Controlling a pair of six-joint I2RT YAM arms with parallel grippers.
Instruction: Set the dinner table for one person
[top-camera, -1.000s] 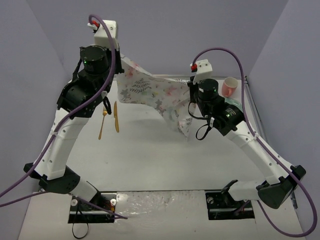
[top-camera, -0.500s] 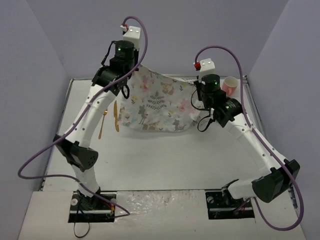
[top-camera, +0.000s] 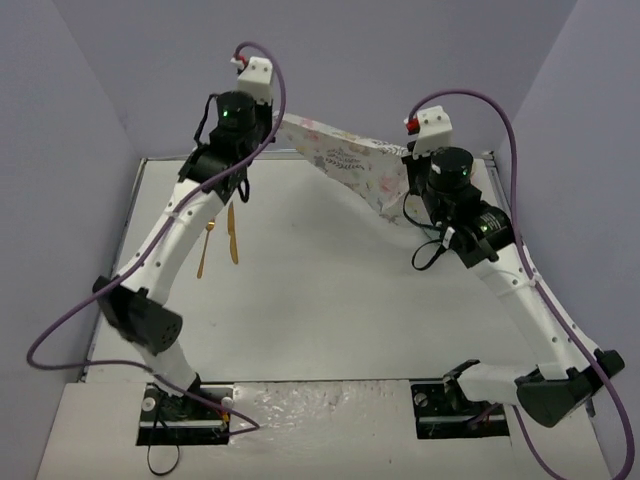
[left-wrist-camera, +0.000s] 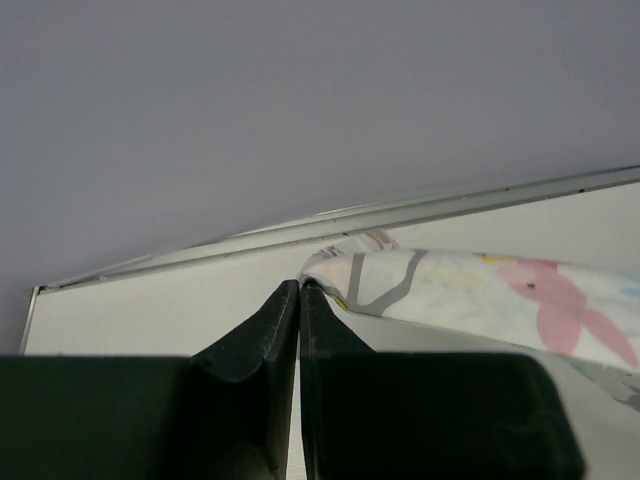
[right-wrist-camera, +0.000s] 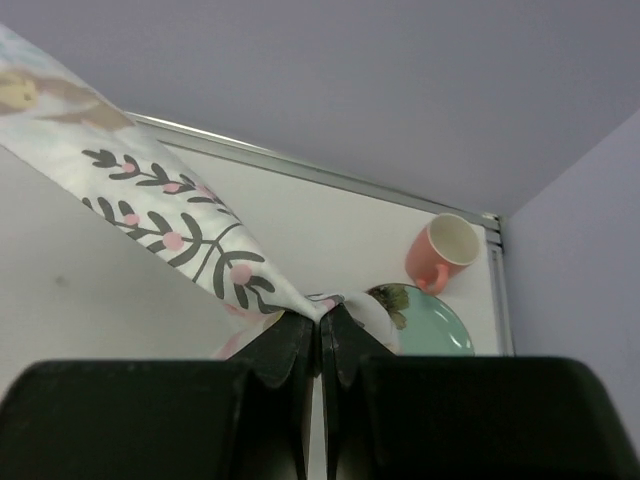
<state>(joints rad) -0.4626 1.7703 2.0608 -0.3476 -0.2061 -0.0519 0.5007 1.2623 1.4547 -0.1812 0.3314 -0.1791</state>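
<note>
A white floral-printed placemat (top-camera: 345, 155) hangs stretched in the air between my two grippers, above the far part of the white dinner table (top-camera: 330, 310). My left gripper (top-camera: 272, 124) is shut on its left corner; in the left wrist view the gripper (left-wrist-camera: 300, 285) pinches the cloth's edge (left-wrist-camera: 480, 290). My right gripper (top-camera: 406, 168) is shut on the right corner; in the right wrist view the gripper (right-wrist-camera: 322, 316) clamps the bunched fabric (right-wrist-camera: 170, 215). A loose fold sags below the right gripper.
A gold fork (top-camera: 205, 250) and gold knife (top-camera: 232, 235) lie on the table at the left. A pink mug (right-wrist-camera: 445, 250) and a teal plate (right-wrist-camera: 435, 330) sit in the far right corner, hidden under the right arm in the top view. Purple walls stand close around.
</note>
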